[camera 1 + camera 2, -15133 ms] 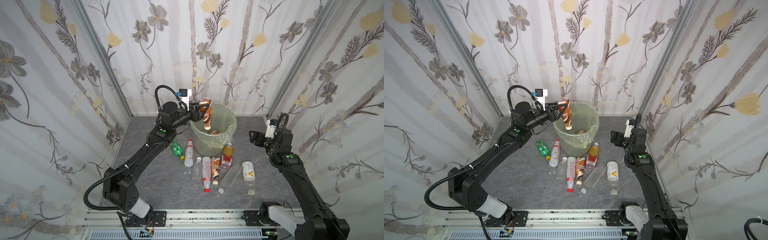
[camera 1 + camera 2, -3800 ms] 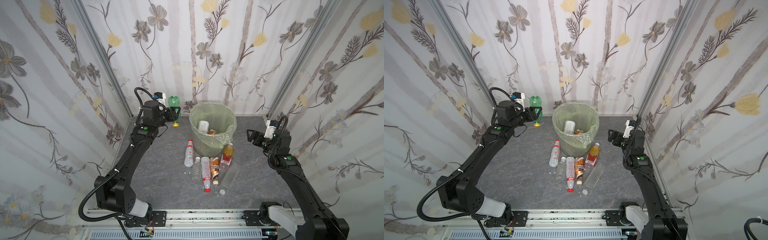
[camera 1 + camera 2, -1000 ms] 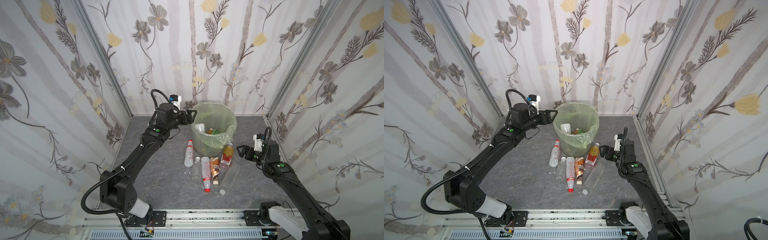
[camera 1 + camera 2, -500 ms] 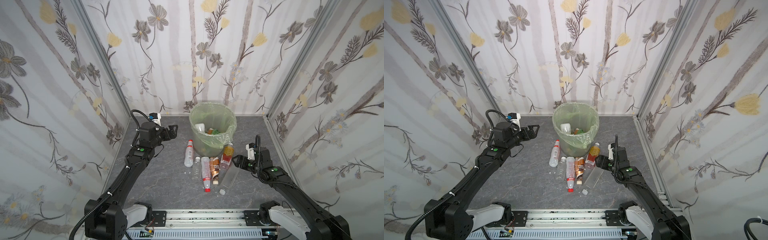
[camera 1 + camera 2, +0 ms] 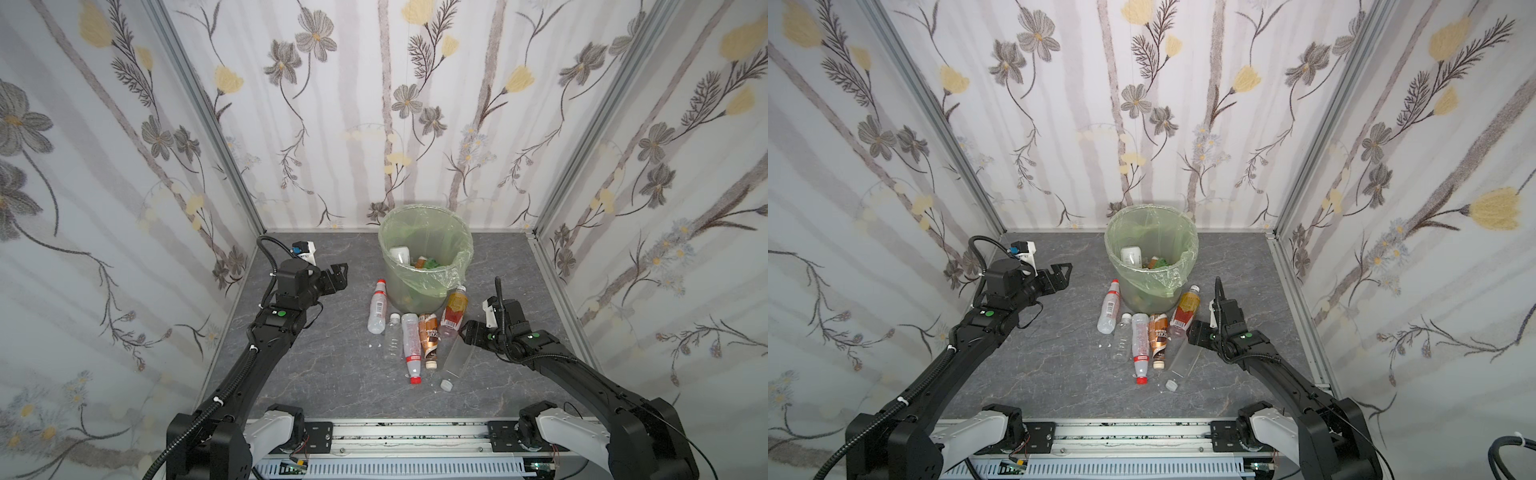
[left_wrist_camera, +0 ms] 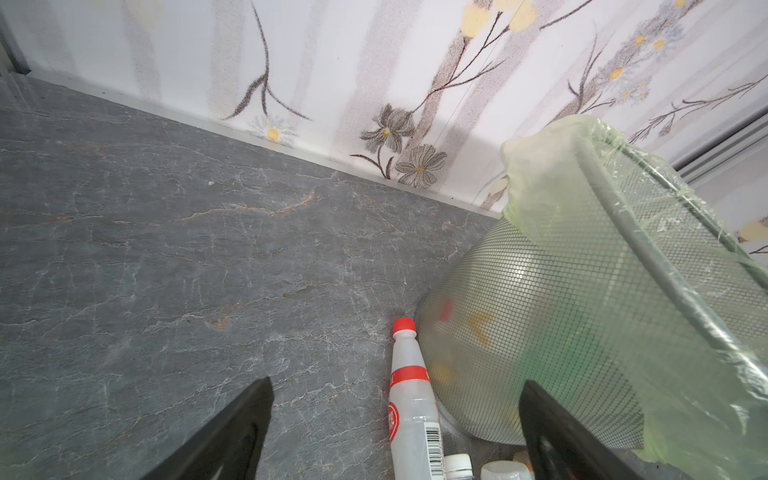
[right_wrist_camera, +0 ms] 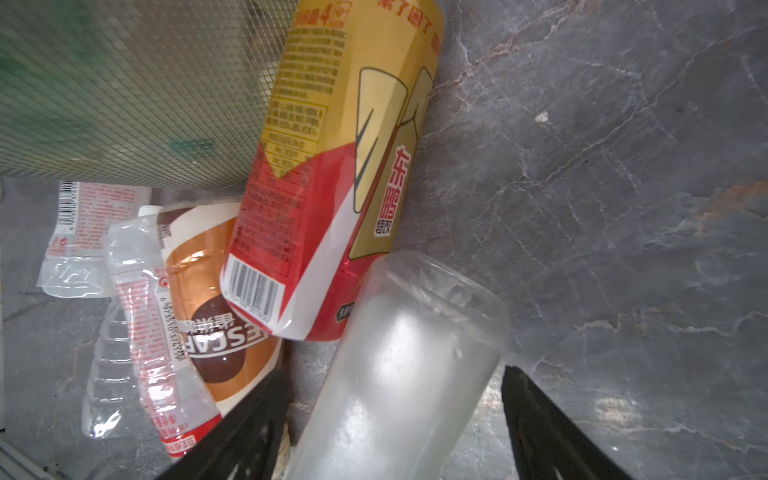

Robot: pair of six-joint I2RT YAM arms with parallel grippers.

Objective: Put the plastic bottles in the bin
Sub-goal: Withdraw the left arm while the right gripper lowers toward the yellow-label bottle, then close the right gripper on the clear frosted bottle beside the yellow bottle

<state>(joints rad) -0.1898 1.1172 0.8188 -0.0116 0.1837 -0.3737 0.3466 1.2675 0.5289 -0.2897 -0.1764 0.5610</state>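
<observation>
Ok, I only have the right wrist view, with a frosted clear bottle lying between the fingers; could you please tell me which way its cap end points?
Observer: The frosted clear bottle points its white cap toward the front rail, away from the bin.
Operator: Thank you; is the left arm close by?
Observer: No, the left gripper hovers open and empty, left of the bin in both top views.
Operator: Is anything inside the bin?
Observer: Yes, several bottles; a white-labelled bottle leans against its inner wall.
</observation>
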